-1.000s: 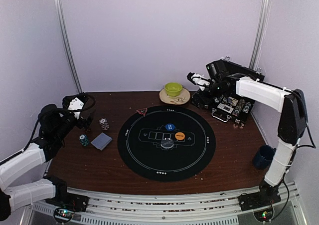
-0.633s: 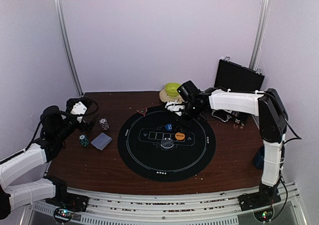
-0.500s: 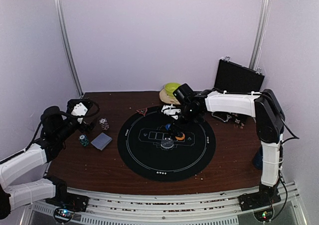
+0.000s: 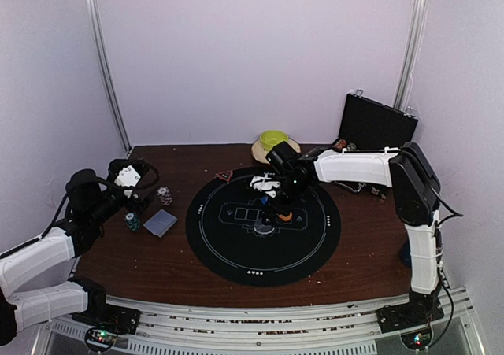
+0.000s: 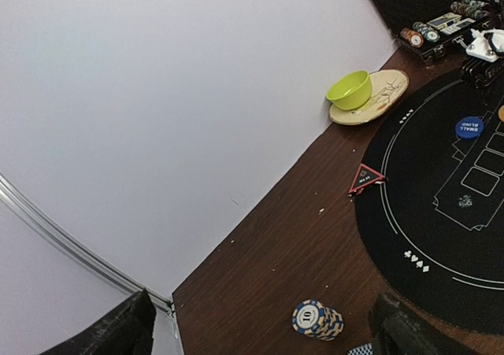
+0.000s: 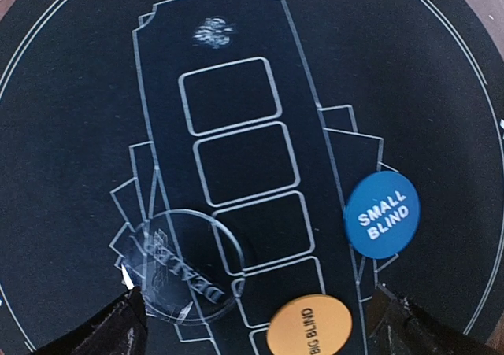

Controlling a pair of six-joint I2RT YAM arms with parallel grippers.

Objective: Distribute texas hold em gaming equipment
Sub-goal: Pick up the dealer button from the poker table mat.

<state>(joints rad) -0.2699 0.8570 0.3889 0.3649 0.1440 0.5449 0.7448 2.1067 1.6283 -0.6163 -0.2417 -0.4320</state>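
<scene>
On the round black mat (image 4: 236, 253) lie a blue disc (image 6: 382, 215) marked small blind, an orange disc (image 6: 309, 327) marked big blind and a clear dealer disc (image 6: 177, 267). My right gripper (image 4: 273, 201) hovers open just above them, its fingertips (image 6: 110, 331) on either side of the orange disc, holding nothing. Left of the mat are a striped chip stack (image 4: 164, 194), a green chip stack (image 4: 131, 221) and a grey-blue card deck (image 4: 160, 223). A red triangle marker (image 4: 224, 176) sits at the mat's far-left rim. My left gripper (image 4: 140, 199) is open and empty beside the striped chip stack (image 5: 317, 319).
A green bowl (image 4: 273, 139) on its plate (image 5: 386, 95) stands behind the mat. An open black case (image 4: 378, 123) with more chips (image 5: 421, 36) sits at the back right. The table's left edge and the wall are close to my left arm.
My right arm has swung from the case at the back right to above the discs on the mat. My left gripper has crept slightly toward the chips.
</scene>
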